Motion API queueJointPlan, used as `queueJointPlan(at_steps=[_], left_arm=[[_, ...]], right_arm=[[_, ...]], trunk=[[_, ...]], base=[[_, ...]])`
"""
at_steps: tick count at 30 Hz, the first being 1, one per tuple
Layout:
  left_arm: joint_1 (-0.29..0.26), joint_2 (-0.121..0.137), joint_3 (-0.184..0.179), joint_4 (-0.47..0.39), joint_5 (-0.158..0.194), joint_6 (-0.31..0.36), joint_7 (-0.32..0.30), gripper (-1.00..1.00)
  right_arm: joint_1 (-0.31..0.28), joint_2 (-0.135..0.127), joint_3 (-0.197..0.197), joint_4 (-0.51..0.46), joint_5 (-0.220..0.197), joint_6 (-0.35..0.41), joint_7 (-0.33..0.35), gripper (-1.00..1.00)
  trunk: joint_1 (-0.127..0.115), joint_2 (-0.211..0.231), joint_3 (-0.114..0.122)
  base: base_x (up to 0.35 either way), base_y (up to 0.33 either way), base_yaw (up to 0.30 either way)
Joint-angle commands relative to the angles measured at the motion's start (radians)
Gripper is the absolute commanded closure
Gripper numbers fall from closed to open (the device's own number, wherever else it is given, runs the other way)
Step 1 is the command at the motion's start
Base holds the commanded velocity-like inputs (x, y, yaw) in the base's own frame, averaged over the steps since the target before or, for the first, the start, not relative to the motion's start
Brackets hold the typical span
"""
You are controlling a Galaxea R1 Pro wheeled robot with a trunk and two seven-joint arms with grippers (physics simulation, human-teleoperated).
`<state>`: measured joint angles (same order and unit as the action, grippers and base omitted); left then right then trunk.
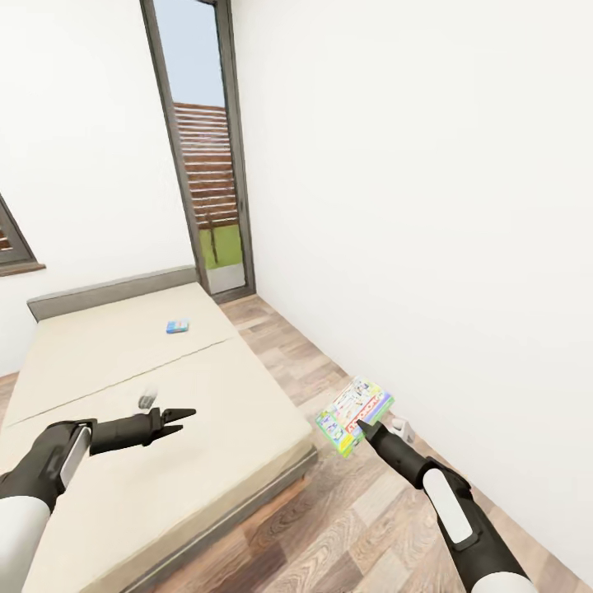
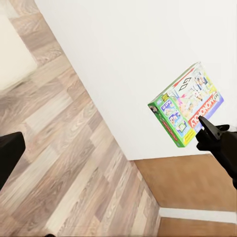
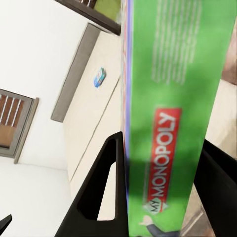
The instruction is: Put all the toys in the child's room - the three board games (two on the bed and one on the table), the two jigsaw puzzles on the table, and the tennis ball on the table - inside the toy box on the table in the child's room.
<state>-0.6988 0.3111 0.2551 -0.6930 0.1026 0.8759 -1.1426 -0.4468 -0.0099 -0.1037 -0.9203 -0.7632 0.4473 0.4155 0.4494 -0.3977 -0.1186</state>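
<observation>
One game in hand, one on the bed.
Right gripper (image 1: 362, 427) is clamped on the green edge of the big game (image 1: 354, 414), held over the floor beside the bed (image 1: 99, 362), flat face tilted up. Small blue game (image 1: 177, 326) lies near the headboard, ahead of the left gripper (image 1: 183, 418), whose fingers are spread and empty. Judgement: left arm is nearer; the reach runs along the mattress toward the headboard.
</observation>
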Motion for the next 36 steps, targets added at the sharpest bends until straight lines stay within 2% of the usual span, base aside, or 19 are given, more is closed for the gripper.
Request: queueJointPlan(at_steps=[1, 9, 36], left_arm=[[-0.001, 0.000, 0.001, 0.000, 0.002, 0.006, -0.002, -1.00], [-0.001, 0.000, 0.000, 0.000, 0.002, 0.006, -0.002, -1.00], [-0.001, 0.000, 0.000, 0.000, 0.002, 0.006, 0.000, -1.00]], right_arm=[[-0.001, 0.000, -0.002, 0.000, -0.010, 0.009, 0.002, 1.00], [-0.001, 0.000, -0.002, 0.000, -0.010, 0.009, 0.002, 1.00], [-0.001, 0.001, -0.003, 0.030, -0.009, 0.008, 0.002, 1.00]], trunk=[[0.001, -0.002, -0.003], [0.001, -0.002, -0.008], [0.001, -0.002, -0.024]], base=[[0.000, -0.295, -0.249], [0.000, -0.220, -0.249], [0.000, -0.005, -0.249]])
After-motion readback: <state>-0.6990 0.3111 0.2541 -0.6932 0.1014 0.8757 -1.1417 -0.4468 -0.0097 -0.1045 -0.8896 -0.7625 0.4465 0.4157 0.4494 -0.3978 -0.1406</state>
